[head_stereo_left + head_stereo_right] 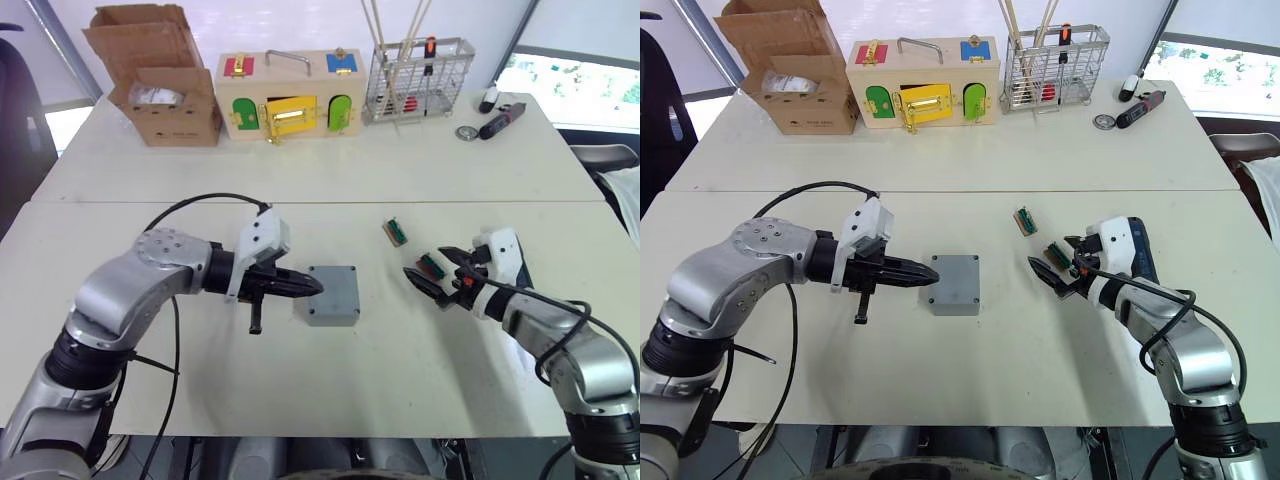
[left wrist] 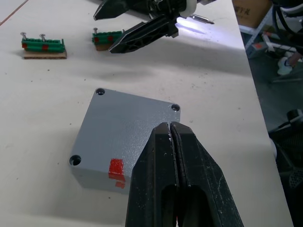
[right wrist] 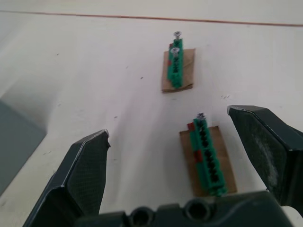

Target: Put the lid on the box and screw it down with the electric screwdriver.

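The left hand (image 1: 300,287) has its two black fingers pressed together, empty, tips over the left edge of the lid (image 1: 333,290). That smooth grey square plate sits on the box (image 2: 99,177), red mark on its side, mid-worktop (image 1: 300,380). The right hand (image 3: 184,156) is spread wide, empty, over a green ridged screw holder (image 3: 207,156) on brown card. The electric screwdriver (image 1: 501,120) lies at the far right.

Silver arms, black cables, black fingers (image 2: 175,179)
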{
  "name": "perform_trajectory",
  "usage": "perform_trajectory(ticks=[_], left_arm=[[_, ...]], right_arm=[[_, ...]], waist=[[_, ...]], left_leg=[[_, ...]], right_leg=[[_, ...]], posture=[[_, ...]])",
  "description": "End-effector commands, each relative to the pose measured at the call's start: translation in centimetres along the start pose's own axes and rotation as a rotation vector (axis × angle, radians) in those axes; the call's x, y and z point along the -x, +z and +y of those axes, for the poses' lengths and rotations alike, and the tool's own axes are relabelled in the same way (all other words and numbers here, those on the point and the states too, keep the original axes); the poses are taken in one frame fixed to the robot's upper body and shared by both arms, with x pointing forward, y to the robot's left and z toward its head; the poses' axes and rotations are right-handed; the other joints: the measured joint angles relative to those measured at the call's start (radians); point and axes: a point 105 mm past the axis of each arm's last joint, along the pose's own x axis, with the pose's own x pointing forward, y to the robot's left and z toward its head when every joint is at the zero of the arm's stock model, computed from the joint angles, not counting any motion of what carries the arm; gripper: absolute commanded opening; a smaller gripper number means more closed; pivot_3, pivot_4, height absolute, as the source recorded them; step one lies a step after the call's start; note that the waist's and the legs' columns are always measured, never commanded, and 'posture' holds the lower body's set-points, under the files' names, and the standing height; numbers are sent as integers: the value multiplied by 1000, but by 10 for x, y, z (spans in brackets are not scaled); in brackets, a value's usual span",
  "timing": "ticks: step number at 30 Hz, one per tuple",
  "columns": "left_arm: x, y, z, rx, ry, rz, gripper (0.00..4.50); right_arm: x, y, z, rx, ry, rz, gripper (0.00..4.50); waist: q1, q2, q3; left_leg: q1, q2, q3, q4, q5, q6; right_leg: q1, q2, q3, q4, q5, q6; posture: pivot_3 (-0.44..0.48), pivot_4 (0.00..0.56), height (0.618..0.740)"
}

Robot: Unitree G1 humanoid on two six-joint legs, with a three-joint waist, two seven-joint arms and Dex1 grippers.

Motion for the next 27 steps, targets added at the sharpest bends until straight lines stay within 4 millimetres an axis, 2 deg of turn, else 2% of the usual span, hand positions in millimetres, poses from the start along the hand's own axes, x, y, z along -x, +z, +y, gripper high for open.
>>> perform_trajectory(ticks=[1, 2, 13, 14, 16, 18, 20, 21, 27], left_arm=[[1, 3, -1, -38, 4, 1, 0], [1, 2, -1, -38, 4, 6, 0], [-1, -6, 0, -28, 8, 14, 0], [-2, -7, 0, -27, 8, 15, 0], [-2, -8, -1, -28, 9, 18, 0], [-2, -9, 0, -29, 10, 20, 0], [-2, -9, 0, -28, 10, 21, 0], [-2, -10, 0, -28, 10, 22, 0], [-3, -13, -1, -32, 10, 28, 0]], right_arm=[[-2, 10, -4, 37, -25, -54, 3150], [-3, 9, -4, 37, -25, -54, 2902], [-8, 9, -6, 3, -33, -71, 2902], [-8, 8, -6, -2, -33, -73, 2417], [-8, 6, -5, -6, -29, -65, 2098], [-8, 5, -5, -9, -27, -60, 1310], [-8, 5, -5, -9, -29, -60, 263], [-8, 5, -5, -9, -31, -60, 33], [-8, 4, -7, -1, -43, -54, 33]], waist=[[1, 0, 0], [1, 0, 0], [0, 0, 0], [0, 0, 0], [1, 0, 0], [0, 0, 0], [0, 0, 0], [0, 0, 0], [0, 0, 0]], left_leg=[[0, 0, 0, 0, 0, 0], [0, 0, 0, 0, 0, 0], [0, 0, 0, 0, 0, 0], [0, 0, 0, 0, 0, 0], [0, 0, 0, 0, 0, 0], [0, 0, 0, 0, 0, 0], [0, 0, 0, 0, 0, 0], [0, 0, 0, 0, 0, 0], [0, 0, 0, 0, 0, 0]], right_leg=[[0, 0, 0, 0, 0, 0], [0, 0, 0, 0, 0, 0], [0, 0, 0, 0, 0, 0], [0, 0, 0, 0, 0, 0], [0, 0, 0, 0, 0, 0], [0, 0, 0, 0, 0, 0], [0, 0, 0, 0, 0, 0], [0, 0, 0, 0, 0, 0], [0, 0, 0, 0, 0, 0]], posture=[[0, 150, 740], [0, 150, 740], [0, 150, 740], [0, 150, 740], [0, 150, 740], [0, 150, 740], [0, 150, 740], [0, 150, 740], [0, 150, 740]])
